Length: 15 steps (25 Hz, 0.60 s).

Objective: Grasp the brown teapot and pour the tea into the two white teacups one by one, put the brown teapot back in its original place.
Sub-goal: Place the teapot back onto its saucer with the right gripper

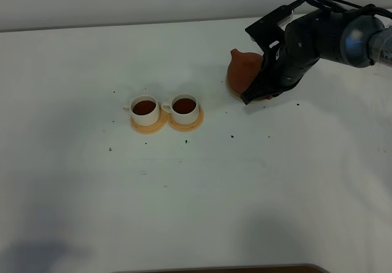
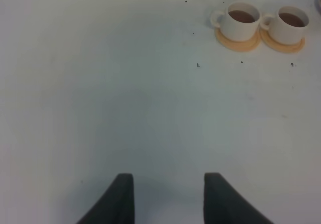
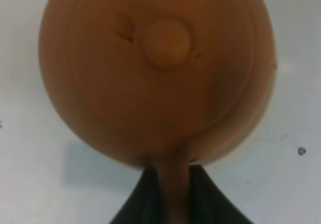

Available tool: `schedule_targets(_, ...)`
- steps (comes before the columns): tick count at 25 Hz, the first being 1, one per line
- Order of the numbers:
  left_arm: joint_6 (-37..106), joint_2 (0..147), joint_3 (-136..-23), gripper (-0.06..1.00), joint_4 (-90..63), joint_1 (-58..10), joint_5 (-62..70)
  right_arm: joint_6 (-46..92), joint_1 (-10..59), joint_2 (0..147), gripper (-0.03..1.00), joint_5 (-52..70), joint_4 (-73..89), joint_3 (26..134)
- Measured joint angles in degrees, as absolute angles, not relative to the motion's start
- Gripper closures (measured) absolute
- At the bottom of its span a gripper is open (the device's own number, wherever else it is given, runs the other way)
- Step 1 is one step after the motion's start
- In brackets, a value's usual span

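The brown teapot (image 1: 244, 70) stands at the right rear of the table, its lid knob (image 3: 167, 41) upright, on a pale saucer whose edge (image 1: 228, 88) barely shows beneath it. My right gripper (image 1: 251, 94) reaches in from the right and is shut on the teapot's loop handle (image 3: 173, 184), one dark finger on each side. The two white teacups (image 1: 145, 109) (image 1: 185, 106) sit side by side left of the teapot, both holding dark tea. They also show in the left wrist view (image 2: 243, 20) (image 2: 291, 24). My left gripper (image 2: 168, 184) hovers open over bare table with nothing between its fingers.
Each cup rests on a small orange-tan coaster (image 1: 149, 126) (image 1: 187, 123). Dark specks (image 1: 232, 136) are scattered on the white table (image 1: 196, 199) around the cups. The table's back edge meets a pale wall (image 1: 122, 3).
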<state>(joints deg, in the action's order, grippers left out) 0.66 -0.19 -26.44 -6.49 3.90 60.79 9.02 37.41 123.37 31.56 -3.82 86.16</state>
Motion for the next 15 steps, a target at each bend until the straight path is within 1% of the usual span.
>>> schedule_targets(2,0.66,-0.19,-26.44,0.58,-6.49,3.9,60.79,8.85,37.4,123.37,0.75,32.25,-3.82,86.16)
schedule_targets(5,0.66,-0.19,-26.44,0.58,-6.49,3.9,60.79,8.85,37.34,122.76,0.61,34.37,-3.87,86.16)
schedule_targets(8,0.6,-0.19,-26.44,0.58,-6.49,3.9,60.79,8.83,37.34,120.6,0.49,37.85,-3.93,86.16)
schedule_targets(11,0.6,-0.19,-26.44,0.58,-6.49,3.9,60.79,8.72,37.34,117.28,0.42,44.47,-3.93,86.16)
schedule_targets(15,0.6,-0.19,-26.44,0.58,-6.49,3.9,60.79,7.48,37.34,113.4,0.42,55.42,-3.13,86.16)
